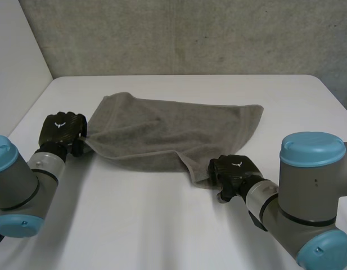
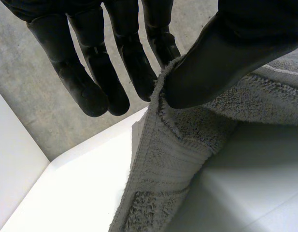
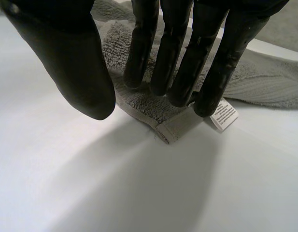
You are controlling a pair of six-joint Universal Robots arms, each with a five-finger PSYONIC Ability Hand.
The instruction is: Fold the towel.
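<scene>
A grey towel [image 1: 173,132] lies spread across the middle of the white table [image 1: 162,225], partly rumpled. My left hand [image 1: 62,130] is at the towel's left corner. In the left wrist view its thumb [image 2: 211,63] and fingers [image 2: 139,72] pinch the towel's edge [image 2: 161,145], which hangs lifted off the table. My right hand [image 1: 235,171] is at the towel's near right corner. There its straight fingers [image 3: 180,63] rest on the corner [image 3: 173,128], beside a small white label [image 3: 224,114]. The thumb [image 3: 76,63] stands apart over bare table, off the cloth.
A grey wall [image 1: 190,34] rises behind the table's far edge. The table's left edge [image 1: 27,112] runs close past my left hand. Bare tabletop lies in front of the towel, between my arms.
</scene>
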